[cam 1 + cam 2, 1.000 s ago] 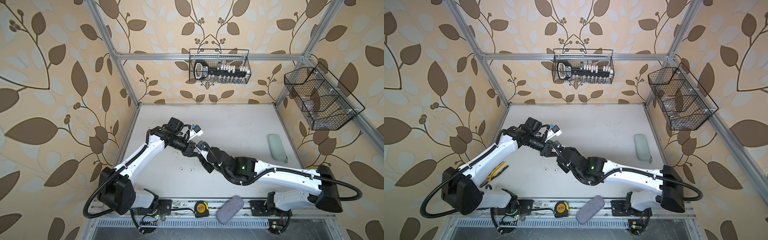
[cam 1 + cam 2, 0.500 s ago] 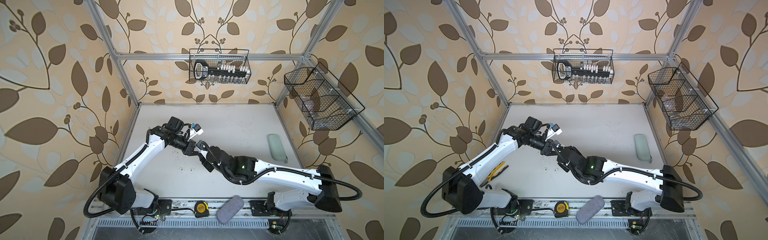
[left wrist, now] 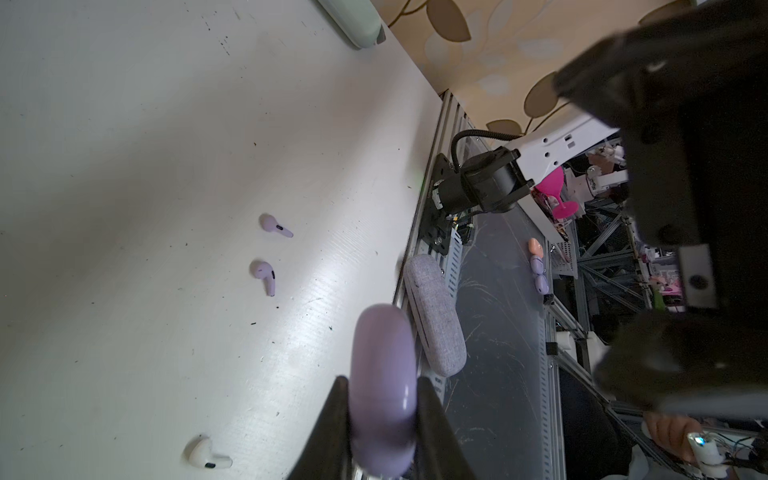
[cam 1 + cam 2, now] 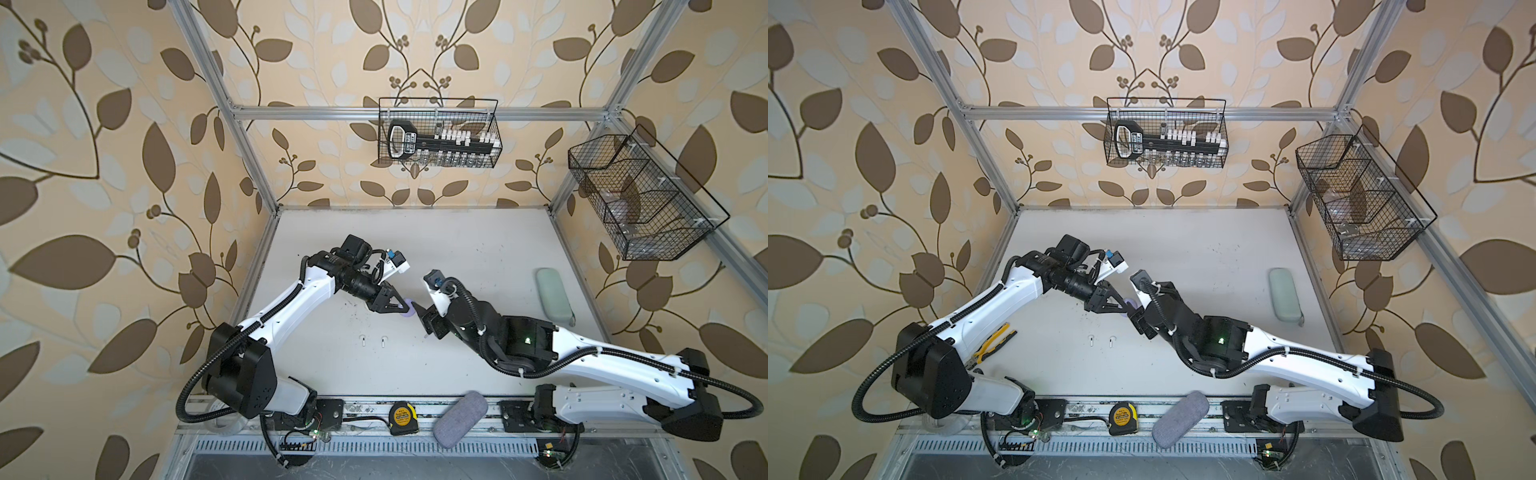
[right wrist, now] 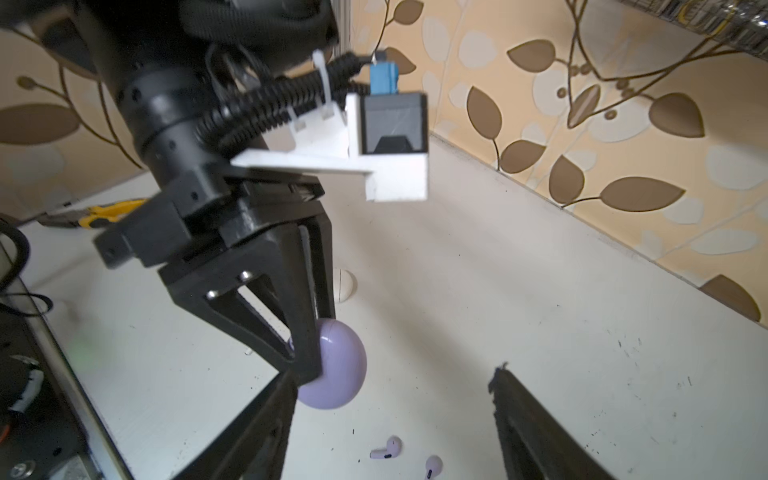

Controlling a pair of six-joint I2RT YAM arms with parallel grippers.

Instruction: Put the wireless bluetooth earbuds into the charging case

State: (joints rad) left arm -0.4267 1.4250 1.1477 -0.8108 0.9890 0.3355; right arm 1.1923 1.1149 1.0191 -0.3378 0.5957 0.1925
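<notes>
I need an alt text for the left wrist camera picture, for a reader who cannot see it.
The left gripper is shut on a round lavender charging case, seen edge-on in the foreground. On the white table lie two lavender earbuds and one white earbud, all loose.

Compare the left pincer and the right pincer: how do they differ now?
The left pincer is shut; the right pincer stands open. The left pincer grips the lavender case; the right pincer holds nothing. Both are black and face each other closely.
</notes>
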